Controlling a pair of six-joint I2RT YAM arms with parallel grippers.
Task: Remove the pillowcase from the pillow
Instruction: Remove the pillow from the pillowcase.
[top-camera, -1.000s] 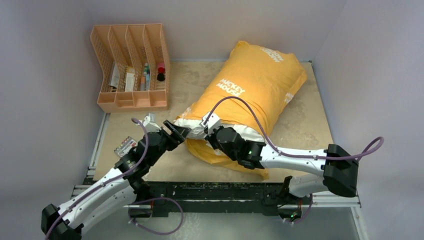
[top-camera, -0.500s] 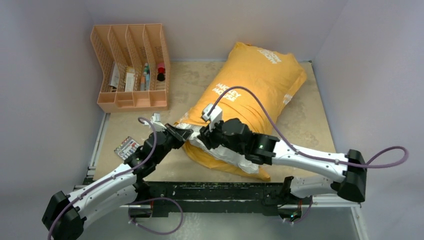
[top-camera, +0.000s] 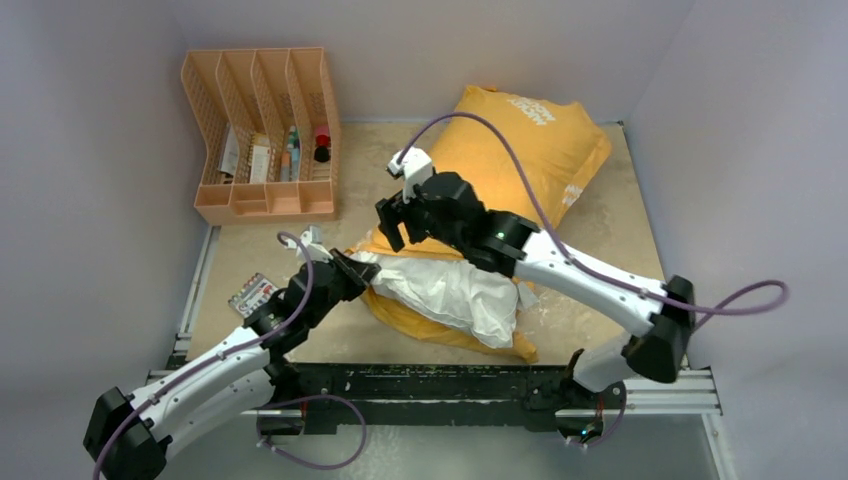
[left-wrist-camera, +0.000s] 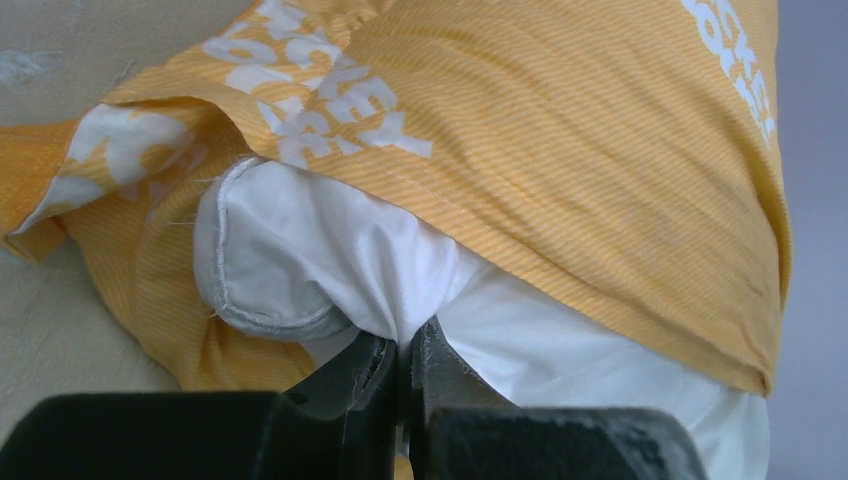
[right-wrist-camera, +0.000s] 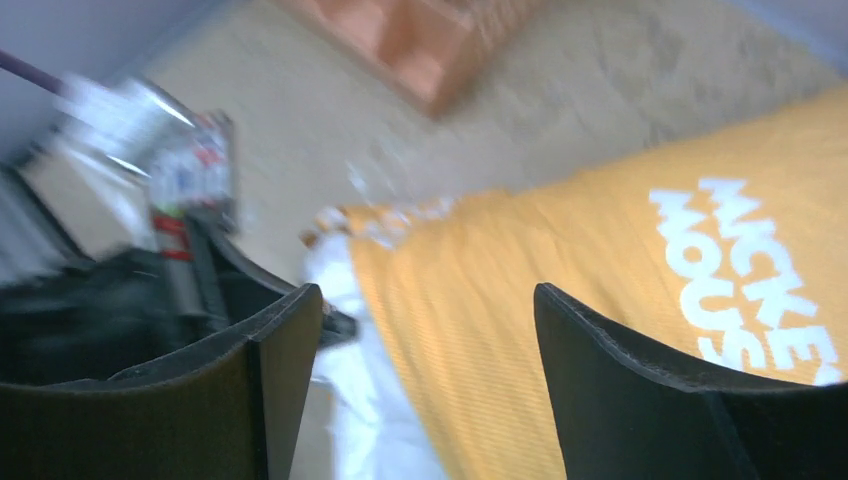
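Observation:
The orange-yellow pillowcase (top-camera: 520, 150) with white lettering lies across the table, pushed back off the near end of the white pillow (top-camera: 450, 290). My left gripper (top-camera: 360, 268) is shut on the pillow's near-left corner. In the left wrist view the jaws (left-wrist-camera: 405, 345) pinch white pillow fabric (left-wrist-camera: 300, 250) just under the pillowcase's hem (left-wrist-camera: 560, 130). My right gripper (top-camera: 388, 225) hangs open above the pillowcase's left edge with nothing in it. Through the wide gap between its fingers (right-wrist-camera: 425, 292) the right wrist view shows orange cloth (right-wrist-camera: 560, 260) and a strip of white pillow (right-wrist-camera: 340, 290).
An orange desk organizer (top-camera: 262, 135) holding small items stands at the back left. A small flat pack (top-camera: 252, 293) lies on the table (top-camera: 610, 250) beside my left arm. Walls close in on both sides, and the black rail (top-camera: 430, 385) runs along the near edge.
My left gripper has shut on the pillow's corner. My right gripper has opened, let go of the pillowcase and swung up and back over it. More white pillow now shows.

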